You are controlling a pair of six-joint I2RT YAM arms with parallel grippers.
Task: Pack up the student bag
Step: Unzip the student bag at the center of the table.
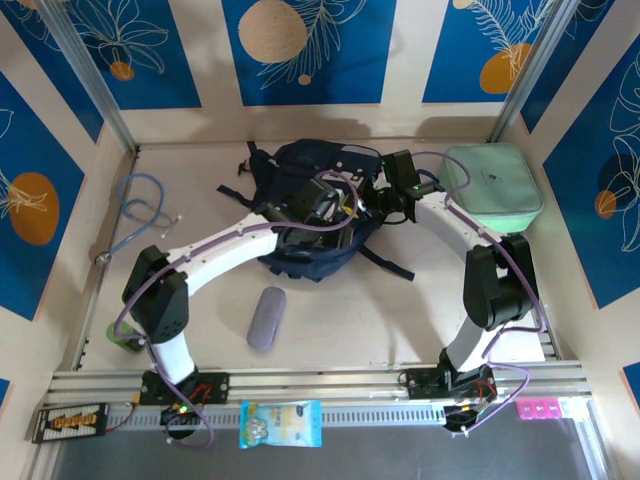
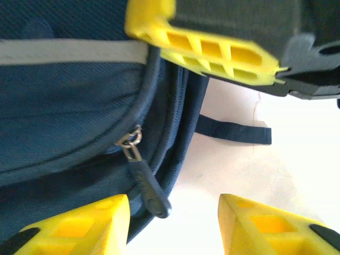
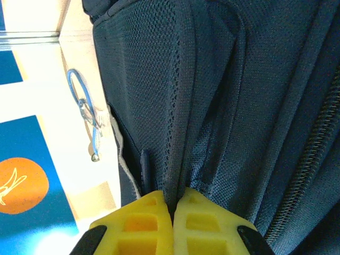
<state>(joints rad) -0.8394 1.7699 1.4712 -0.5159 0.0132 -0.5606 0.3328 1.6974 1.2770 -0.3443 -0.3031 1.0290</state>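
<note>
Top external view: we see two arms meeting over a dark blue bag (image 1: 303, 160) in the middle of the surface (image 1: 400, 310).
Our right end effector (image 3: 171, 202) has its yellow fingers pressed together, pinching a fold of the bag's cloth. Our left end effector (image 2: 175, 212) is spread apart, low by the bag's side. The zipper pull (image 2: 147, 187) hangs just beside one finger and is not squeezed. A green case (image 1: 492, 180) lies to the right of the bag, and a grey pouch (image 1: 267, 318) lies nearer to us.
</note>
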